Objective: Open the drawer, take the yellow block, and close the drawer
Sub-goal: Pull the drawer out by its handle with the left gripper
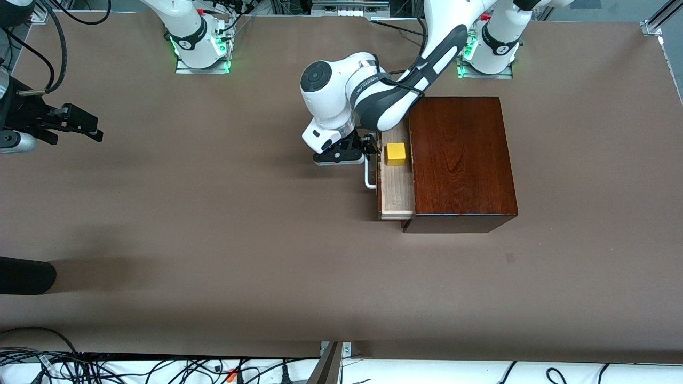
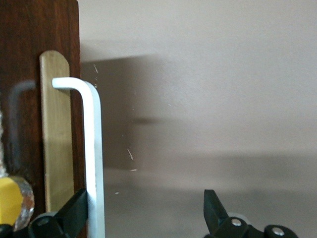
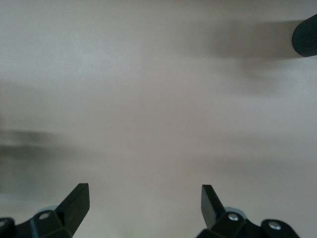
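Left hand (image 1: 367, 153) spread at drawer (image 1: 396, 184) handle (image 1: 368, 178), seemingly touching.

I am seeing the box (image 1: 461, 157) showing glossy dark mahogany wood with visible grain. The drawer (image 1: 397, 186) tray is looking like pale, matt bare wood. Its handle (image 2: 92, 148) is appearing as smooth white painted metal. The yellow block (image 1: 396, 153) is looking plain and smooth. The table (image 1: 213, 213) is showing a matt brown covering.

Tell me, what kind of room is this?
Probably a robot lab: two white robot arms bolted along a broad brown table, cable tangles at its edge, and a glossy dark mahogany box holding a small yellow block.
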You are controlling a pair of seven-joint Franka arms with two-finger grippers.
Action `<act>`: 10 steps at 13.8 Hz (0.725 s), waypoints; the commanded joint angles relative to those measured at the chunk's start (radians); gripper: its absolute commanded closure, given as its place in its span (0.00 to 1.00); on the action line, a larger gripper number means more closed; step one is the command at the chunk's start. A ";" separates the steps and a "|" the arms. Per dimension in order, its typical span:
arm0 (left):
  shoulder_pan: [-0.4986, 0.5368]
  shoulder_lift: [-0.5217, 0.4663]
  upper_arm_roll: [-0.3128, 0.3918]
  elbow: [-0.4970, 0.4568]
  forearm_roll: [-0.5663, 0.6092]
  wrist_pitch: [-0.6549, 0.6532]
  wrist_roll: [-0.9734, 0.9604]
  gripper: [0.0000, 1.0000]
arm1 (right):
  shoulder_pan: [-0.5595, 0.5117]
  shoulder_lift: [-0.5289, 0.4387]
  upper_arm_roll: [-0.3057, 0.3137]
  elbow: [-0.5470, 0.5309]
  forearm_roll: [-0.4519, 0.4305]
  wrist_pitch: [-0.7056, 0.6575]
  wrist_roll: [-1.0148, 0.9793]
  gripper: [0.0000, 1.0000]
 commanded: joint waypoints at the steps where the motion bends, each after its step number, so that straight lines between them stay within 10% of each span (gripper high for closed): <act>1: -0.052 0.058 -0.016 0.087 -0.064 0.048 -0.019 0.00 | -0.010 0.002 0.004 0.012 0.006 -0.002 0.002 0.00; 10: -0.084 0.107 -0.016 0.182 -0.096 0.063 -0.024 0.00 | -0.010 0.002 0.004 0.012 0.006 -0.002 0.002 0.00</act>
